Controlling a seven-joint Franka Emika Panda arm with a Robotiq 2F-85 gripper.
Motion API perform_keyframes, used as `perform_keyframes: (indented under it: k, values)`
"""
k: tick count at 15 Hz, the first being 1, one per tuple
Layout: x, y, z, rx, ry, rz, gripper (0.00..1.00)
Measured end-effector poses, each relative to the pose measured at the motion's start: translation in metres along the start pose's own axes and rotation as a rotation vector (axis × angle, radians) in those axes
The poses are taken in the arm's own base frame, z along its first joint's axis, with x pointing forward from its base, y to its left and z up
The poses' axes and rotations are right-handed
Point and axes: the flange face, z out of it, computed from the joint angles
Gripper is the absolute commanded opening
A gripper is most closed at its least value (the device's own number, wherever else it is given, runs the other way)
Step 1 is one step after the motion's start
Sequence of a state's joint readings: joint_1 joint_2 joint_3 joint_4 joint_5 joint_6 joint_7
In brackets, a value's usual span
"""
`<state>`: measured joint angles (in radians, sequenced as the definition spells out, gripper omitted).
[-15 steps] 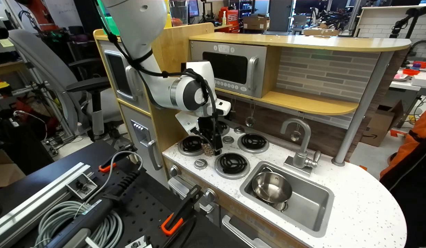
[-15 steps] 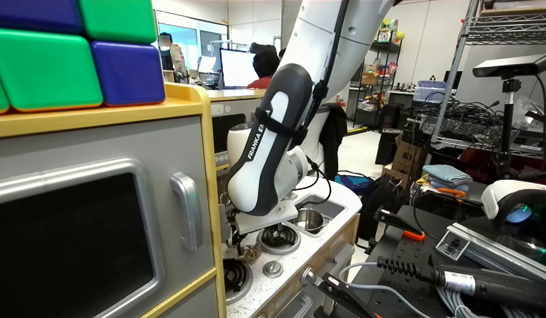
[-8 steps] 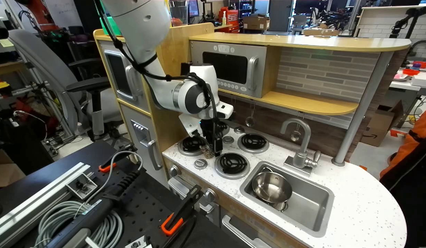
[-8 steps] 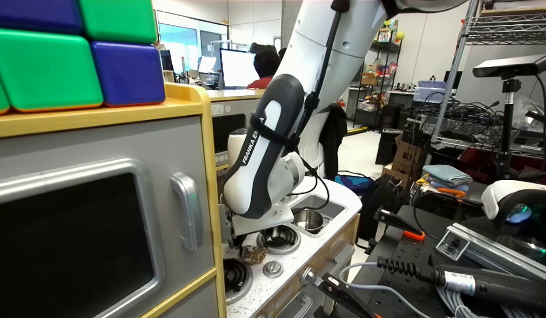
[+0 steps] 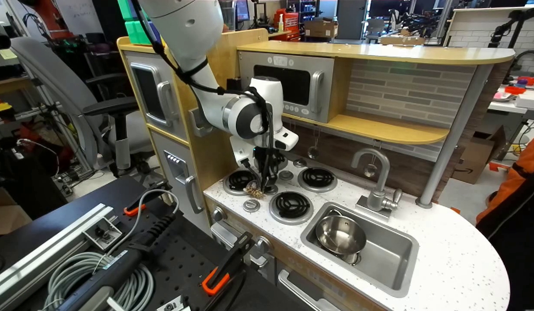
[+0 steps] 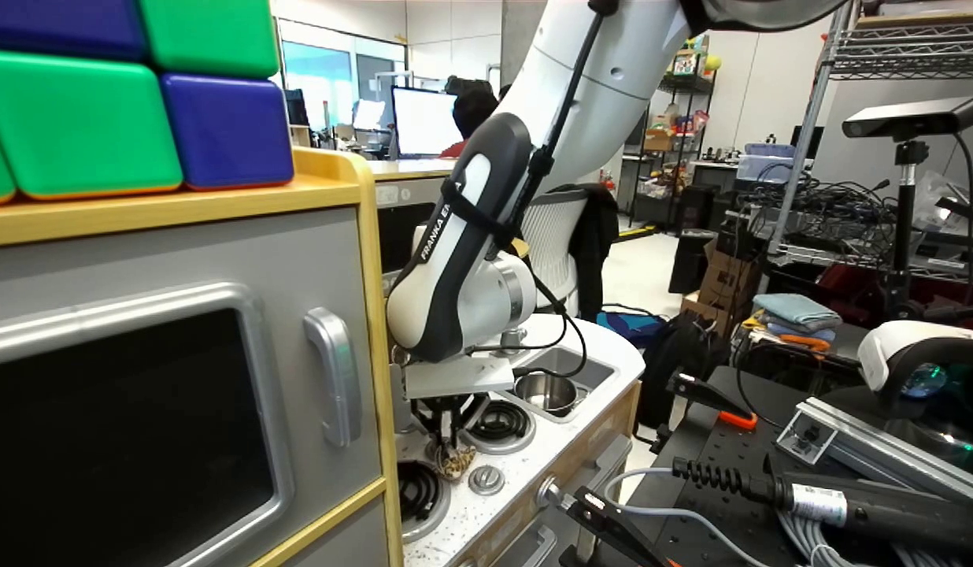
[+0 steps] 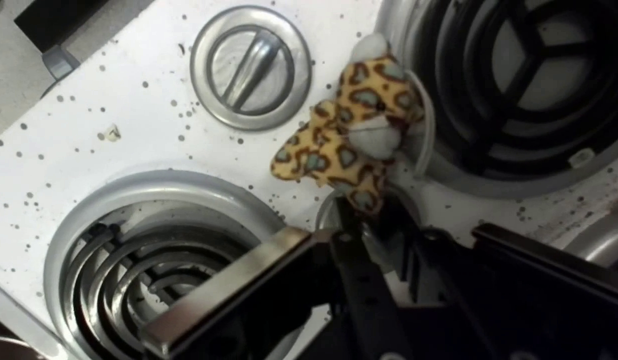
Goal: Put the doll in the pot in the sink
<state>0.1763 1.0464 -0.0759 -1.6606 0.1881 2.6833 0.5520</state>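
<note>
The doll, a yellow plush with brown leopard spots and a pale muzzle [image 7: 341, 150], is beside the burners at the cabinet end of the counter. My gripper [image 7: 371, 207] has its black fingers closed around one end of the doll, and the rest sticks out past the tips. In both exterior views the gripper [image 5: 263, 186] points down with the doll [image 5: 254, 190] at its tips; whether the doll still touches the counter I cannot tell. The round steel pot [image 5: 340, 235] sits in the grey sink [image 5: 390, 263], tilted a little, at the end nearer the burners.
Burners [image 5: 291, 207] and knobs [image 5: 251, 205] lie between the doll and the sink. A curved faucet [image 5: 375, 172] rises behind the basin. Shelf and toy microwave [image 5: 288, 82] overhang the back; the tall cabinet [image 6: 179, 354] stands close beside the arm.
The jaws have come together on the doll. The hand has turned and shifted slightly, and the doll is in about the same place. Pot and sink are unchanged.
</note>
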Motion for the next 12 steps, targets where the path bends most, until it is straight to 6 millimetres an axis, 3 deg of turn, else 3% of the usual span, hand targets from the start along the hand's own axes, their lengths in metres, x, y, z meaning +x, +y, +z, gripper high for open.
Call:
perform_keyframes:
  k: [6, 7, 9, 12]
  values:
    - [0.005, 0.004, -0.001, 0.029, -0.043, 0.047, 0.04]
    - [0.006, 0.006, -0.001, 0.039, -0.050, 0.058, 0.39]
    - [0.009, 0.010, -0.001, 0.061, -0.068, 0.082, 0.45]
    - [0.021, 0.023, -0.019, 0.084, -0.065, 0.108, 0.68]
